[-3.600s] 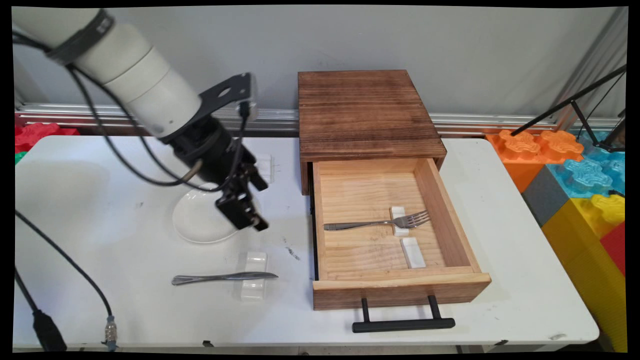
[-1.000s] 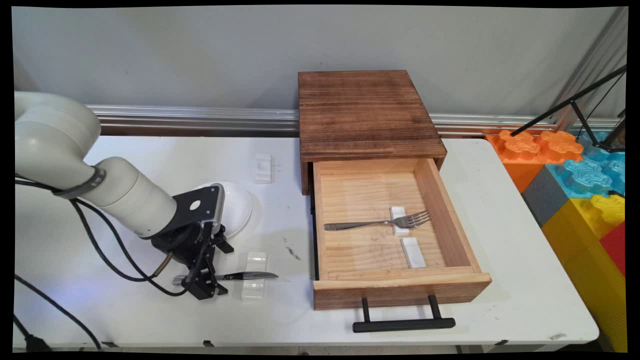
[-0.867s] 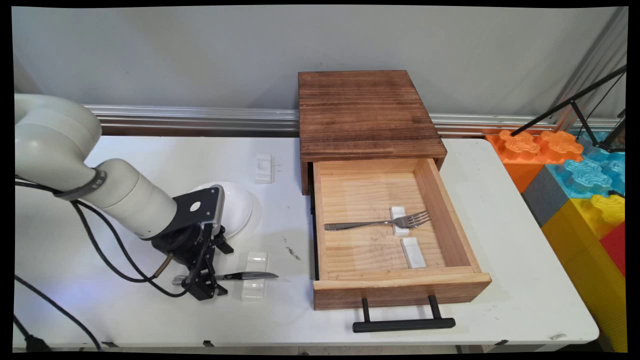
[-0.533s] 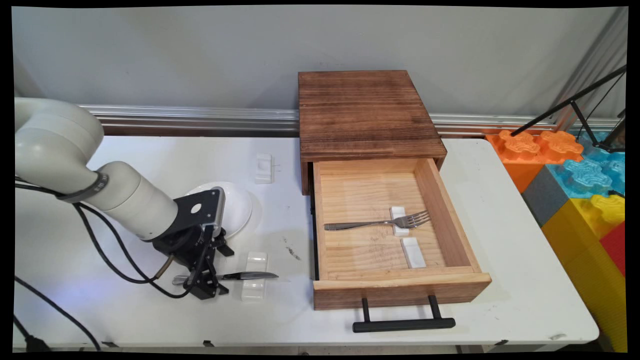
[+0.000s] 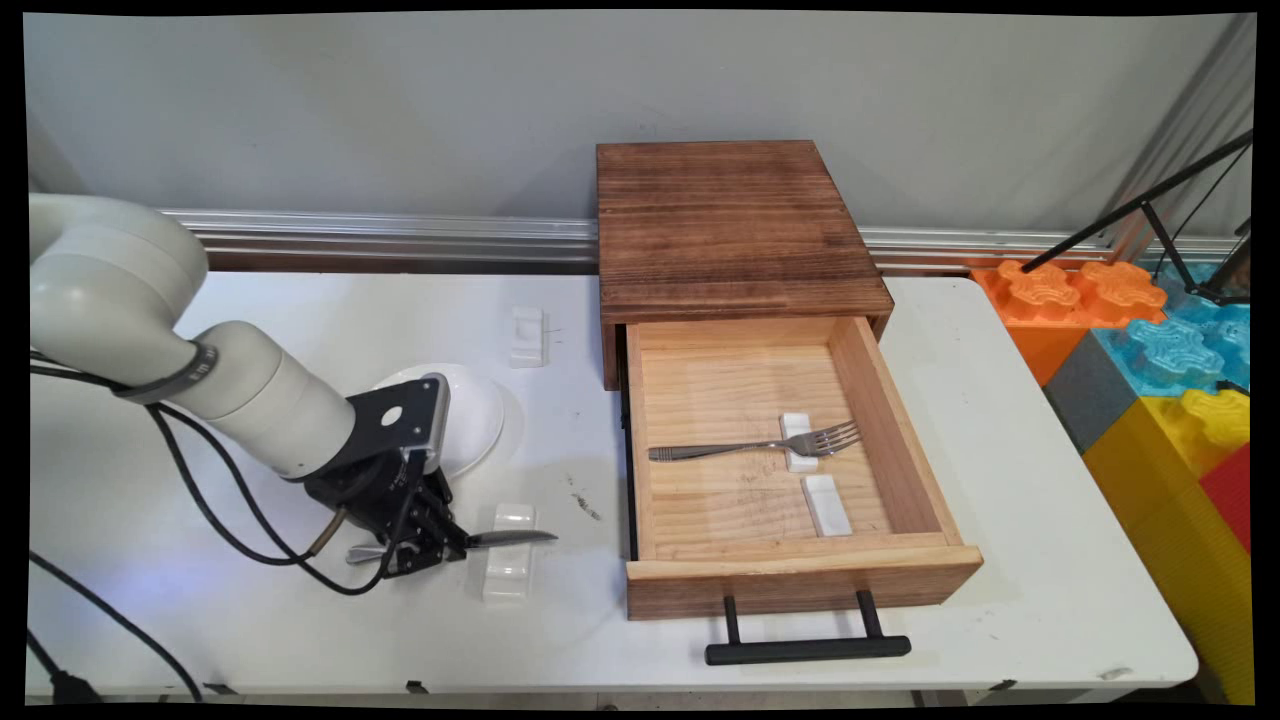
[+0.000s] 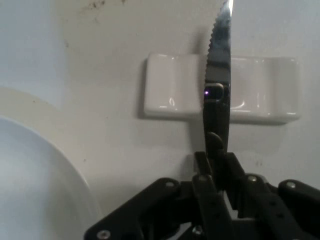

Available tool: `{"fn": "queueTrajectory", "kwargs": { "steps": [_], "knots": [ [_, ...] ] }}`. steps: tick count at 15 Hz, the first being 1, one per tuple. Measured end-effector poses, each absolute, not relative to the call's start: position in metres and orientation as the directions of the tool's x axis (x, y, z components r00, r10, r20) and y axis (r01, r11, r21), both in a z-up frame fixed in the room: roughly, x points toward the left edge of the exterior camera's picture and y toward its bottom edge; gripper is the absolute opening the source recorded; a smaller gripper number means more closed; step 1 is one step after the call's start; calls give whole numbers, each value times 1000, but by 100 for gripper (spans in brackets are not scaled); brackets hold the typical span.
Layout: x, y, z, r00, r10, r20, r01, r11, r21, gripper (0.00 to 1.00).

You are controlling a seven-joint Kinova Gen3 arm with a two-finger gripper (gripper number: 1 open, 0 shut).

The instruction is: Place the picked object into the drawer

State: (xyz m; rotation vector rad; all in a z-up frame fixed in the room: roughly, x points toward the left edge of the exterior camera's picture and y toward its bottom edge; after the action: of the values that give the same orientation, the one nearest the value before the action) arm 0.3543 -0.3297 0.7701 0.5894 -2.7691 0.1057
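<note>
My gripper [image 5: 425, 545] [image 6: 218, 167] is low over the table's front left and shut on a steel knife [image 5: 505, 539] [image 6: 219, 80]. The knife's serrated blade sticks out past the fingers and hangs just above a small white rest [image 5: 509, 555] [image 6: 175, 87]. The handle end [image 5: 362, 554] pokes out on the left behind the gripper. A white plate [image 5: 470, 415] [image 6: 35, 180] lies just behind the hand.
An open wooden drawer [image 5: 905, 440] with a black handle [image 5: 806, 650] stands to the right; inside lie a fork [image 5: 760, 446] on a white rest [image 5: 797, 441] and a second rest [image 5: 826, 504]. Another white rest [image 5: 526, 335] sits further back. Coloured foam blocks [image 5: 1160, 360] lie beyond the table's right end.
The arm came down from above the plate to the knife. The fingers have shut on it and the knife has risen slightly off its rest.
</note>
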Motion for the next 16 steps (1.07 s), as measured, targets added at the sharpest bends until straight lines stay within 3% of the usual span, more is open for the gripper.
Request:
{"fn": "queueTrajectory", "kwargs": {
  "steps": [8,16],
  "knots": [
    [352,-333,789,-858,-399,322,-421,907,3,0],
    [350,-340,845,-850,-432,300,-451,893,9,0]
  ]
}}
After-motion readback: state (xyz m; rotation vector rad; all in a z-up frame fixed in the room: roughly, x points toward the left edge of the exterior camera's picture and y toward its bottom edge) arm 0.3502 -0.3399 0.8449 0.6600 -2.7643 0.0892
